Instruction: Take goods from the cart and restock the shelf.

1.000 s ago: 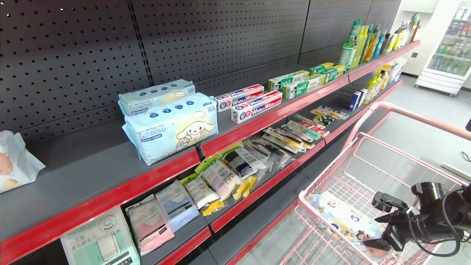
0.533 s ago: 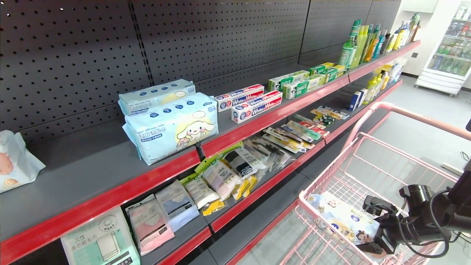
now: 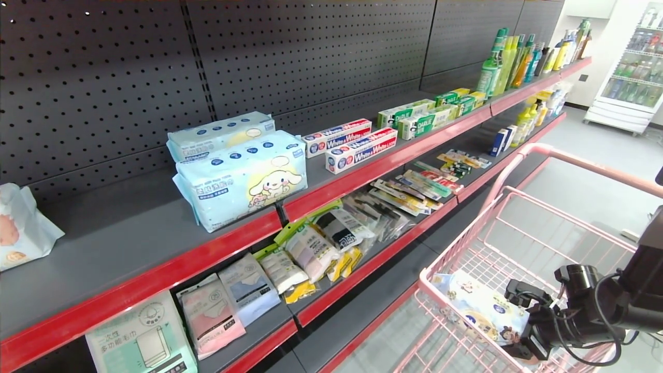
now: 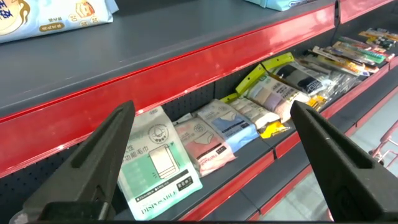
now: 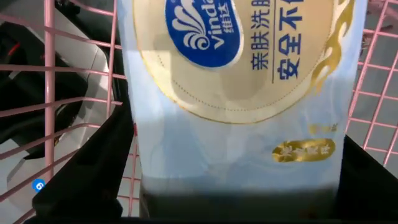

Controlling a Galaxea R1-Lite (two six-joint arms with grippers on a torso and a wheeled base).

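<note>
A pale blue tissue pack (image 3: 484, 308) with cartoon print lies in the pink cart (image 3: 538, 150), at its near left corner. My right gripper (image 3: 520, 344) is low inside the cart at the pack's near end. In the right wrist view the pack (image 5: 249, 93) lies between the two dark fingers (image 5: 99, 162), which stand wide apart on either side of it; the right gripper (image 5: 236, 134) is open. My left gripper (image 4: 211, 109) is open and holds nothing, facing the red-edged shelf (image 4: 186, 56). The top shelf board (image 3: 119, 233) has bare room left of the stocked tissue packs (image 3: 243, 178).
Toothpaste boxes (image 3: 357, 142) and bottles (image 3: 507, 57) stand farther right on the top shelf. Packets (image 3: 233, 295) and toothbrushes (image 3: 414, 189) fill the lower shelf. A white bag (image 3: 20, 228) sits at the far left. A glass-door cooler (image 3: 632, 62) stands at the back right.
My right gripper has dropped lower and moved left inside the cart, closing in on the tissue pack. The shelf and its goods are unchanged.
</note>
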